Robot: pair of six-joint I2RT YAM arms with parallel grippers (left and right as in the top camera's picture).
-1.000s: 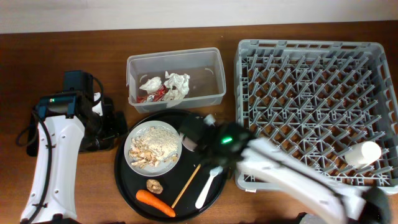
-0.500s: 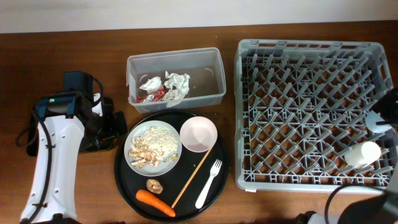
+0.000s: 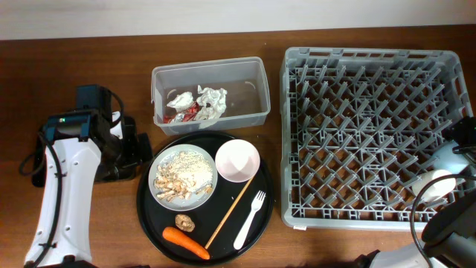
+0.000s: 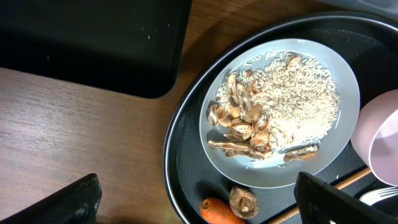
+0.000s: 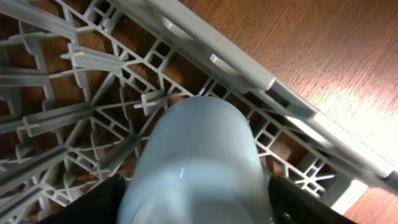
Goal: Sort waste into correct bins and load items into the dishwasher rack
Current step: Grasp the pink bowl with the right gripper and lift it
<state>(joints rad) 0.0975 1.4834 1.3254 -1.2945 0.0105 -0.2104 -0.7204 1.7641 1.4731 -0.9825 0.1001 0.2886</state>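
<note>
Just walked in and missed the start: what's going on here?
The right end effector is opening around a light blue cup at the edge of the large grey plastic grid rack. The left end effector hangs open beside the white round plate of beige food scraps, holding nothing. The clear plastic tub holds crumpled white tissue and red-and-white wrappers.

One large grey dishwasher rack (image 3: 357, 112) holding one pale blue cup (image 5: 199, 155). One clear tub (image 3: 210, 74) with two wads of crumpled white tissue (image 3: 213, 100) and one red-and-white wrapper (image 3: 182, 113) visible. One round black tray (image 3: 155, 225) carrying one white plate (image 3: 153, 181) of beige food scraps (image 3: 186, 173), one pinkish-white bowl (image 3: 238, 161), one white fork (image 3: 249, 221), one wooden chopstick (image 3: 227, 216), one orange carrot (image 3: 186, 242) and one small brown lump (image 3: 184, 222). Two robot arms, the left arm (image 3: 63, 167) and the right arm (image 3: 451, 154)
</note>
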